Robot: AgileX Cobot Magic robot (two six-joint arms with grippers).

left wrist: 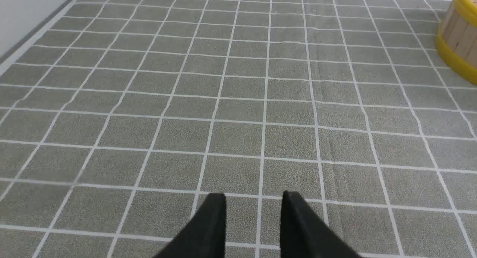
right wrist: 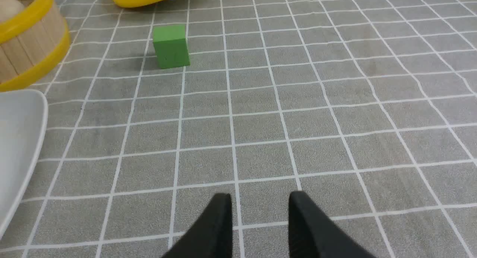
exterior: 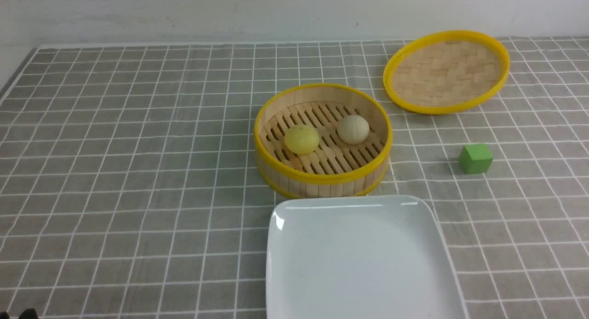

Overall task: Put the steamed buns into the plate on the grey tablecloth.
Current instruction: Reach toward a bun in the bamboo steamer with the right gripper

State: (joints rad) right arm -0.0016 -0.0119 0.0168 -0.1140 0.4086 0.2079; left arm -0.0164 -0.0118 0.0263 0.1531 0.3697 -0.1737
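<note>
A pale yellow steamed bun [exterior: 301,139] and an off-white steamed bun [exterior: 353,129] lie side by side inside the round bamboo steamer [exterior: 322,172]. The white plate [exterior: 294,282] sits bare on the grey tablecloth [exterior: 138,171], just in front of the steamer. Neither gripper shows in the front view. My left gripper [left wrist: 254,197] hovers open over bare cloth, the steamer's wall [left wrist: 460,38] far off to one side. My right gripper [right wrist: 260,197] is open too, nothing between its black fingers, with the plate's rim [right wrist: 37,127] and the off-white bun [right wrist: 9,8] at the picture's edge.
The steamer's woven, yellow-rimmed lid [exterior: 445,71] lies upturned at the back right. A green cube [exterior: 475,158] stands right of the steamer, also seen ahead of the right gripper as a green cube [right wrist: 170,45]. A white wall runs behind the table.
</note>
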